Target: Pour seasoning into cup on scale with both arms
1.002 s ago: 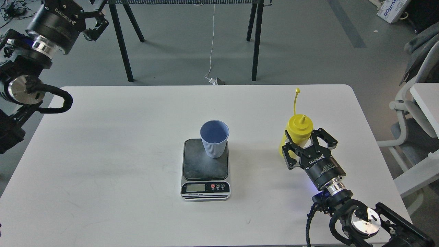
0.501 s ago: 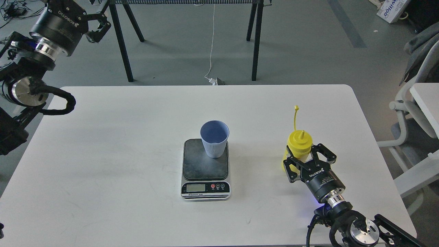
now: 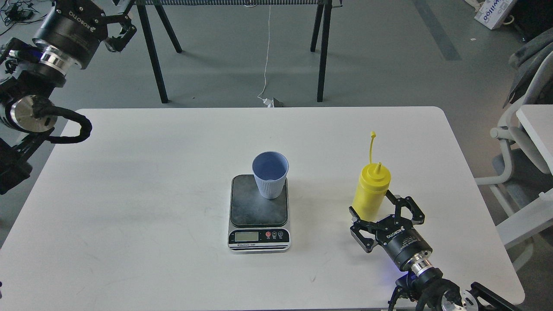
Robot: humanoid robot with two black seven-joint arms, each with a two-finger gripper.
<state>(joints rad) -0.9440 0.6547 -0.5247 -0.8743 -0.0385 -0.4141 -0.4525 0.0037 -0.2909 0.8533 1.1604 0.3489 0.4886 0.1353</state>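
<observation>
The light-blue ribbed cup (image 3: 270, 179) stands upright on the rear right part of the scale (image 3: 258, 214), whose silver front faces me. The yellow seasoning bottle (image 3: 370, 192) stands upright on the white table to the right of the scale, its cap strap pointing up. My right gripper (image 3: 386, 215) is open just in front of the bottle's base, its fingers spread at either side and apart from the bottle. My left gripper (image 3: 122, 30) is raised at the far upper left, beyond the table, open and empty.
The white table (image 3: 151, 181) has rounded corners. Black trestle legs (image 3: 322, 52) stand on the floor behind it, with a white cable (image 3: 265, 65) hanging down. A white chair (image 3: 525, 142) stands off the table's right edge.
My right gripper lowered the bottle onto the table, let go and drew back toward me. The bottle now stands free. My left arm shifted only slightly.
</observation>
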